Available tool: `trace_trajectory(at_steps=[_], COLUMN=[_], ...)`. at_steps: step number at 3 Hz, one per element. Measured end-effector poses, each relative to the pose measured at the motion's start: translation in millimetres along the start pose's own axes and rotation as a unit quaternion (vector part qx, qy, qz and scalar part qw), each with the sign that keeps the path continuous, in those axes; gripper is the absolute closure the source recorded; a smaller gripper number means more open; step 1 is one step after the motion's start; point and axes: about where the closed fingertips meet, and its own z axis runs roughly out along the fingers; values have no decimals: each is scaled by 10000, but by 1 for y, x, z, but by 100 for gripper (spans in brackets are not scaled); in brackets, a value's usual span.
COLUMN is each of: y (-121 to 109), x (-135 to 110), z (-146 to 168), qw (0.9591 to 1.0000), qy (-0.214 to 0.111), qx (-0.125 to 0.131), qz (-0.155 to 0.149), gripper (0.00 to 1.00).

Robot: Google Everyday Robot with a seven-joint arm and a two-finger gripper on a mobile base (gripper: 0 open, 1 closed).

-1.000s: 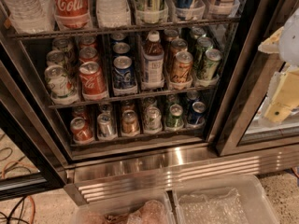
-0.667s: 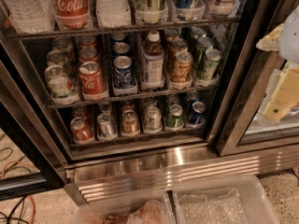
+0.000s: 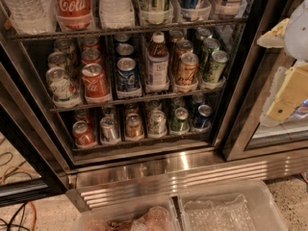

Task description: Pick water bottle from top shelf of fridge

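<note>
At the upper edge of the view, the water bottle [image 3: 115,5] stands upright in a clear tray on the top shelf [image 3: 144,29] of the fridge [image 3: 144,166]. Only its ribbed lower body shows; the cap is out of frame. A red Coca-Cola bottle [image 3: 72,4] stands just beside it on its left, and another clear ribbed bottle [image 3: 25,7] stands further left at the shelf end. To the right of the water bottle, more trays hold tall containers, cut off by the frame.

The gripper [image 3: 284,76] is at the right edge of the view, in front of the right-hand glass door [image 3: 276,134]. It is well apart from the water bottle and touches nothing on the shelves. The claw is open. It holds nothing that can be seen.

On the middle rack, a white-capped bottle of brown drink [image 3: 158,61] stands among rows of cans [image 3: 94,81]. The lowest rack carries cans only. Below it runs a ribbed steel base panel [image 3: 202,176]. Two clear plastic bins [image 3: 226,210] sit at the bottom of the view, and cables [image 3: 17,215] lie on the floor at lower left.
</note>
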Motion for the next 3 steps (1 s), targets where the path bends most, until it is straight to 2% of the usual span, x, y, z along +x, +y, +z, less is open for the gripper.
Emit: trace_trajectory(at_steps=[1,2,3], y=[-8,-15,-21], x=[-10,-38,-63], z=[-3,-7,-4], qw=[9988,9942,9866], qy=[-481,-1050,-1576], qx=[-77,-183,-365], qz=[28,-147,-227], gripper=[0,0,0])
